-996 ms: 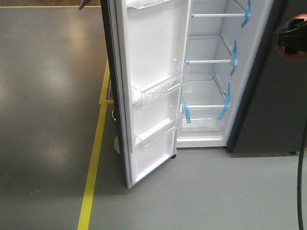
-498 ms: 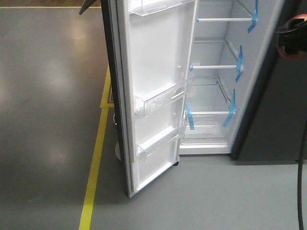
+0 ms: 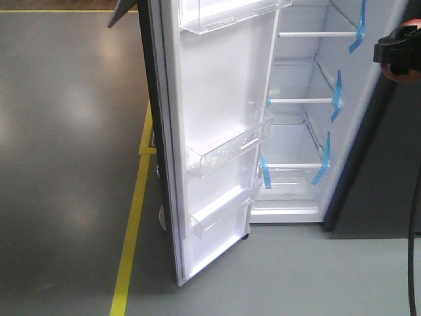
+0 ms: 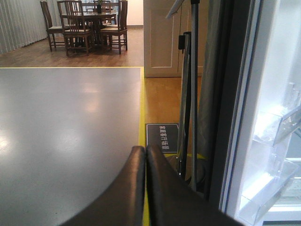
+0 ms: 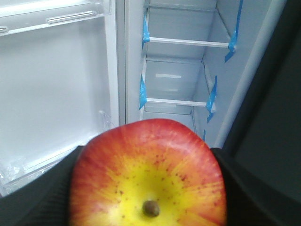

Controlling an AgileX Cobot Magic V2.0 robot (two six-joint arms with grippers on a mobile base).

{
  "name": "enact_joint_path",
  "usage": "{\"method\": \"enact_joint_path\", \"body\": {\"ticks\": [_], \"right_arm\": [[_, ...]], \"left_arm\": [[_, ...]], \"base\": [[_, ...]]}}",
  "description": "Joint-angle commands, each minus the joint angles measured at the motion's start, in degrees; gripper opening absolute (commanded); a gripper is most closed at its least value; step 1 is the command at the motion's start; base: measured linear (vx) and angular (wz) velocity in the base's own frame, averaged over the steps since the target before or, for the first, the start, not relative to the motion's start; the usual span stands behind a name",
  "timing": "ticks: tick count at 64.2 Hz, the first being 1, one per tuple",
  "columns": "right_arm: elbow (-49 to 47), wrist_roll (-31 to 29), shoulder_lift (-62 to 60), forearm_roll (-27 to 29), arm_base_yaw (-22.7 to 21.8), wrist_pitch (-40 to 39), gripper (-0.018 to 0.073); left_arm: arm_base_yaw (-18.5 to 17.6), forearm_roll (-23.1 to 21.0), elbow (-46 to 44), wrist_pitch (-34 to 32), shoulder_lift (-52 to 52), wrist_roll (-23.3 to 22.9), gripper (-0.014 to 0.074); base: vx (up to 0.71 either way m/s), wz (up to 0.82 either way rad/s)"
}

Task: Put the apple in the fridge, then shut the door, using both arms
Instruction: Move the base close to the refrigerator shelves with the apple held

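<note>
Apple (image 5: 148,176) between right jaws, fridge (image 5: 178,61) open

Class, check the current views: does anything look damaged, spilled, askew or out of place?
Nothing is spilled or damaged. The only oddity: blue tape strips on the shelf ends inside the open fridge. The right gripper holds the apple; the left gripper is shut, empty.

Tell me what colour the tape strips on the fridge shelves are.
The tape strips are blue, shown best in the right wrist view.
</note>
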Motion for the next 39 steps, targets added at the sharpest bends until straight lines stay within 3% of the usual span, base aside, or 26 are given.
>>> {"method": "enact_joint_path", "body": {"ticks": [1,39], "right_arm": [[-1.7,-0.4,-1.9,-0.1,-0.2,-4.8,0.0071],[-1.7,-0.4,-1.9,-0.1,-0.2,-4.8,0.0071]], "left_arm": [[0.0,0.0,1.7,-4.2,-0.8,-0.1,-0.0006],[0.0,0.0,1.7,-4.2,-0.8,-0.1,-0.0006]], "base": [[0.12,0.02],[0.12,0.02]]}}
